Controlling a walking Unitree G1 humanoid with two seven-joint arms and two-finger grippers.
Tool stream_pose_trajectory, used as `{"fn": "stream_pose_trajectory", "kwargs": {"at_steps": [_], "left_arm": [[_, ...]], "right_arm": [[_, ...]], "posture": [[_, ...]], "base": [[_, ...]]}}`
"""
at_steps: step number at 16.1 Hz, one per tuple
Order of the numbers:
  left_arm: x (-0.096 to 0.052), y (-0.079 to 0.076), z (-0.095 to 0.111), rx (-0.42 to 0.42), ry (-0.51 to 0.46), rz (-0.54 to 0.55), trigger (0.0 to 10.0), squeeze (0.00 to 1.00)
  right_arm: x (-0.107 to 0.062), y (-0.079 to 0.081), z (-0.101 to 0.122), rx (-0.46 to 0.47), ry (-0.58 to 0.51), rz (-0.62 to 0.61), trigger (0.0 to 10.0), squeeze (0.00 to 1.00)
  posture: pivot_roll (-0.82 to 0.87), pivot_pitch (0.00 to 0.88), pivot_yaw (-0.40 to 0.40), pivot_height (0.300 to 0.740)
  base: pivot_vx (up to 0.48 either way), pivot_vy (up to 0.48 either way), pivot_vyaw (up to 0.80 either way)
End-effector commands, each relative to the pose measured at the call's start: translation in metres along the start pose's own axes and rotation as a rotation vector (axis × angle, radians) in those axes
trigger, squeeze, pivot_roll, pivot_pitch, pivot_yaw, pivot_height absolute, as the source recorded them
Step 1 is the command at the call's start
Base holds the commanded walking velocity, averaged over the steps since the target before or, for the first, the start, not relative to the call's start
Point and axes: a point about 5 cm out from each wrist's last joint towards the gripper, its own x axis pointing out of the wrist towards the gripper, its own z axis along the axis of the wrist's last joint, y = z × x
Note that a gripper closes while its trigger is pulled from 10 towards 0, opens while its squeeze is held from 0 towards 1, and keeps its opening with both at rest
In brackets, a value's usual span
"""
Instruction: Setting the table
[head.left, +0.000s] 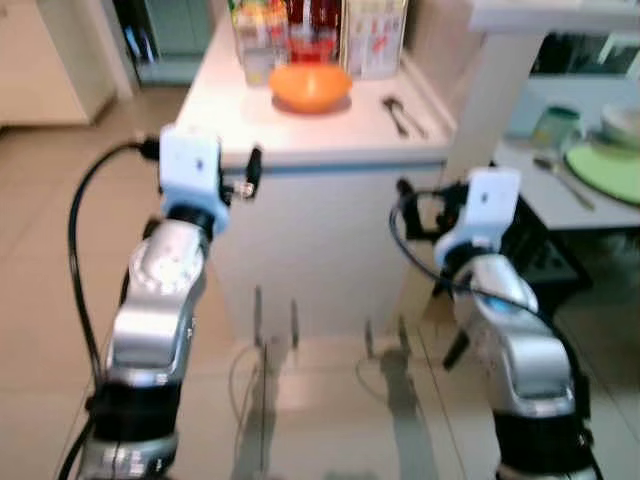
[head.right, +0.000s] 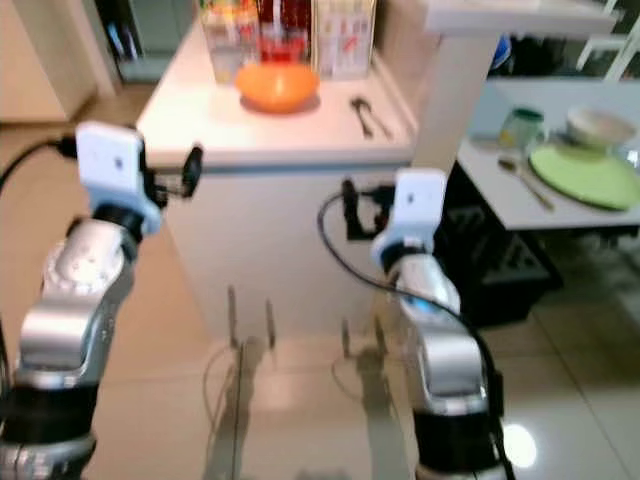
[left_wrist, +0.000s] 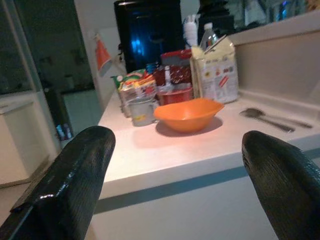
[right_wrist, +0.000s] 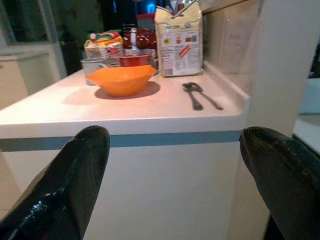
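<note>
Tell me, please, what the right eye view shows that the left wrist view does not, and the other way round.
Only the right eye view: both silver arms, and the side table with a green plate, a bowl and a spoon. Only the left wrist view: the open left gripper from close by, and a black appliance behind the groceries. Both: the white counter, orange bowl and two utensils.

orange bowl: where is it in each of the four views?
Left eye: orange bowl top centre, on the white counter.
Right eye: top, left of centre.
Left wrist: centre.
Right wrist: upper left.
Shared landmark: two spoons beside it.
</note>
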Motion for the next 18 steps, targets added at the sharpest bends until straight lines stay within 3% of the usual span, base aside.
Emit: {"fn": "stream_pose_trajectory", "kwargs": {"at_steps": [1, 4, 7, 18], "left_arm": [[-0.0004, -0.0012, -0.0006, 0.009, 0.004, -0.003, 10.0, 0.00], [0.0017, 0.0050, -0.0005, 0.011, 0.003, 0.012, 10.0, 0.00], [0.0041, -0.0009, -0.0002, 0.003, 0.000, -0.006, 10.0, 0.00], [0.0057, -0.0011, -0.0014, 0.001, 0.000, -0.020, 10.0, 0.00]], "right_arm": [[0.0033, 0.0001, 0.0045, 0.005, -0.015, -0.001, 10.0, 0.00], [0.0086, 0.0037, 0.0061, -0.008, -0.022, 0.013, 10.0, 0.00], [0.0086, -0.0016, 0.0072, -0.020, -0.027, -0.007, 10.0, 0.00], [0.0110, -0.0023, 0.0094, -0.007, -0.037, -0.005, 10.0, 0.00]], "posture": [[0.05, 0.000, 0.000, 0.740], [0.04, 0.000, 0.002, 0.740], [0.04, 0.000, 0.011, 0.740], [0.03, 0.000, 0.018, 0.740]], "base": [[0.398, 0.000, 0.53], [0.396, 0.000, 0.53], [0.398, 0.000, 0.51], [0.397, 0.000, 0.00]]}}
